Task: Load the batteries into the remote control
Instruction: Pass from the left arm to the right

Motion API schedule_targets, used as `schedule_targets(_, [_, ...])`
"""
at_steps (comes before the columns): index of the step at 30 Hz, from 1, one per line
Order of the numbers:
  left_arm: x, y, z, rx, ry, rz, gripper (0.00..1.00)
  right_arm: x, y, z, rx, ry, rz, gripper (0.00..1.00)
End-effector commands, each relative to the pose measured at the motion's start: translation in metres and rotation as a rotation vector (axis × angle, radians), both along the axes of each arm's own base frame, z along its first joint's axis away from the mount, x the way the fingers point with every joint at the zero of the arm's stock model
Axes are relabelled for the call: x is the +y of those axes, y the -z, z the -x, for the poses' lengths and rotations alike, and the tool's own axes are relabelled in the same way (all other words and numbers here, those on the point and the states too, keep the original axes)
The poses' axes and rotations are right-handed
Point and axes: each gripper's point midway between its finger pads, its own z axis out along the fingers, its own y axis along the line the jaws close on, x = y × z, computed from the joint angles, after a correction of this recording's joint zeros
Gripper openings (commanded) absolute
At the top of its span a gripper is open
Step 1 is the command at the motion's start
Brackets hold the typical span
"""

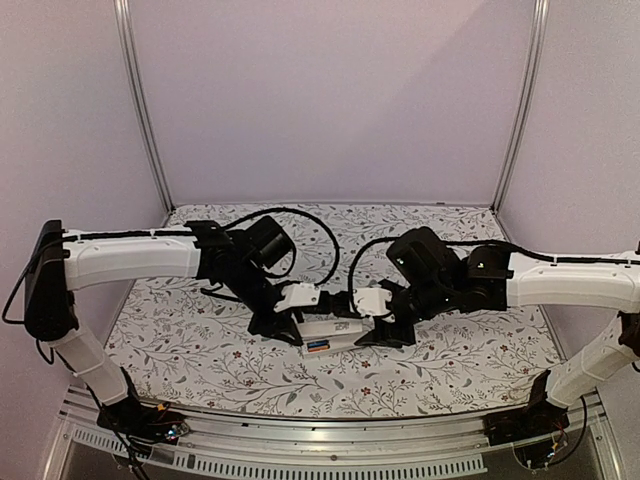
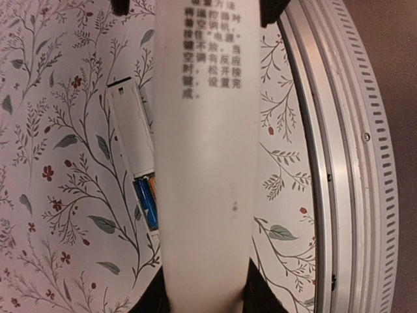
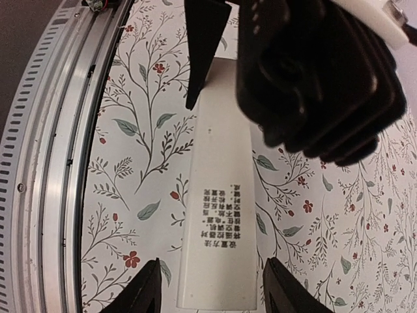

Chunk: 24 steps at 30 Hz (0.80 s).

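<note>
The white remote control (image 2: 127,124) lies on the floral cloth. The blue and orange batteries (image 2: 146,199) sit side by side in the recess at its end, and they also show in the top view as the batteries (image 1: 318,347). Above it hangs a flat white panel (image 2: 205,163) with black printed text, which looks like the battery cover. My left gripper (image 2: 205,293) is shut on one end of it. My right gripper (image 3: 212,287) straddles the other end of the panel (image 3: 218,215), open, with a small gap beside each finger. The panel hides much of the remote.
A ribbed metal rail (image 2: 339,163) runs along the table's near edge, close beside the panel, and is seen again as the rail (image 3: 58,130). Both arms meet at mid-table (image 1: 335,325). Pale walls and upright posts enclose the back.
</note>
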Motion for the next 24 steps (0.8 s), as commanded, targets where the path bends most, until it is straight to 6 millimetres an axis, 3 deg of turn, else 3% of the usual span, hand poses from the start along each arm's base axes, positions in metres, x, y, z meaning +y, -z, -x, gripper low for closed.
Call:
schedule_targets(1, [-0.006, 0.001, 0.006, 0.019, 0.025, -0.003, 0.18, 0.005, -0.002, 0.001, -0.032, -0.024, 0.034, 0.52])
schedule_targets(21, [-0.012, 0.007, -0.001, 0.035, -0.010, -0.040, 0.20, 0.012, 0.014, -0.003, -0.078, -0.032, 0.151, 0.33])
schedule_targets(24, [-0.012, 0.007, -0.001, 0.034, -0.014, -0.042, 0.20, 0.011, 0.019, -0.005, -0.081, -0.027, 0.171, 0.26])
